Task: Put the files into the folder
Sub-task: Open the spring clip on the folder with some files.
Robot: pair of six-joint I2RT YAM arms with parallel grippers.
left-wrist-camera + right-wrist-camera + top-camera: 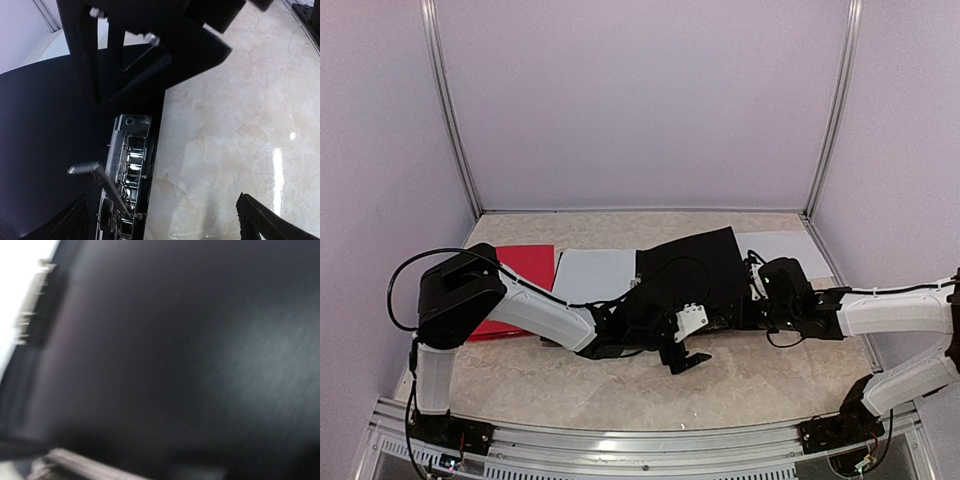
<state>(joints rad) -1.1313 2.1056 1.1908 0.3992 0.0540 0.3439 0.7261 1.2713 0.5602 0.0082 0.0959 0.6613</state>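
Observation:
A black folder (688, 272) lies open in the middle of the table, its cover tilted up on the right. Its metal clip mechanism (125, 170) shows in the left wrist view along the folder's near edge. One white sheet (595, 275) lies flat left of the folder and another (785, 245) lies behind its right side. My left gripper (682, 358) hovers over the folder's front edge, open and empty, its fingertips (260, 220) at the bottom of its view. My right gripper (762, 292) is at the folder's right edge; its view shows mostly the blurred black folder (190, 365), fingers hidden.
A red folder (525, 262) lies at the left, partly under my left arm. The marble tabletop (235, 125) runs in front of the black folder. Metal frame posts stand at the back corners.

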